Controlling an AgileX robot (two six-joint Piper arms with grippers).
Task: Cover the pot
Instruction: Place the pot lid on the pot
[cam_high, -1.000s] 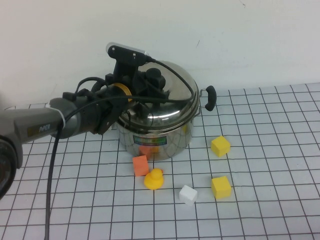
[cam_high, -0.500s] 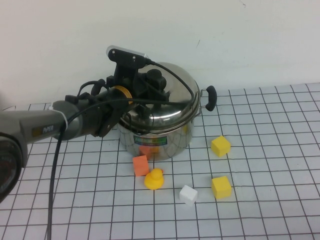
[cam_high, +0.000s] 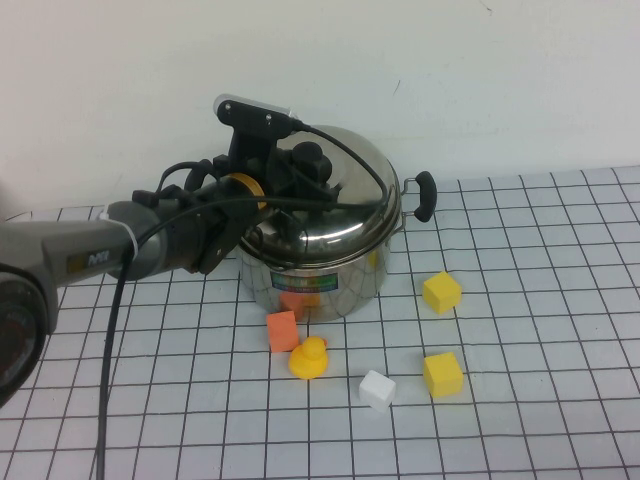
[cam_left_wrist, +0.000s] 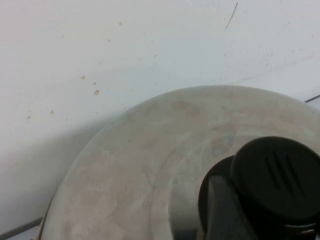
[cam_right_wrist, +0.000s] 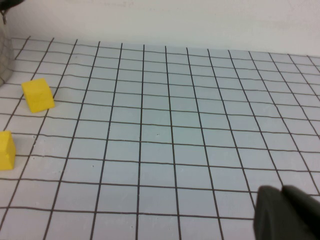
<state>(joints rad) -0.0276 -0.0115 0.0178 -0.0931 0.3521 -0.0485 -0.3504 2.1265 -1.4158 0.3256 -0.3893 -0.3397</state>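
- I see the pot (cam_high: 318, 270) centre-left of the high frame, on the gridded surface (cam_high: 540, 300) near the back wall, right handle (cam_high: 425, 195) sticking out.
- Domed lid (cam_high: 345, 205) sits on the pot; from the left wrist its dome (cam_left_wrist: 150, 165) fills the lower frame, black knob (cam_left_wrist: 275, 175) lower right.
- Left tool (cam_high: 300, 180) is at the knob (cam_high: 312, 160) on top of the lid; I cannot tell if it's clamped or loose.
- Right tool (cam_right_wrist: 287, 217): only a dark tip, lower right of its wrist frame, over bare grid; grip state unreadable.
- Clutter in front of the pot: orange block (cam_high: 282, 331), yellow duck (cam_high: 309, 358), white cube (cam_high: 376, 389), two yellow cubes (cam_high: 441, 292) (cam_high: 442, 374). None touch the pot.
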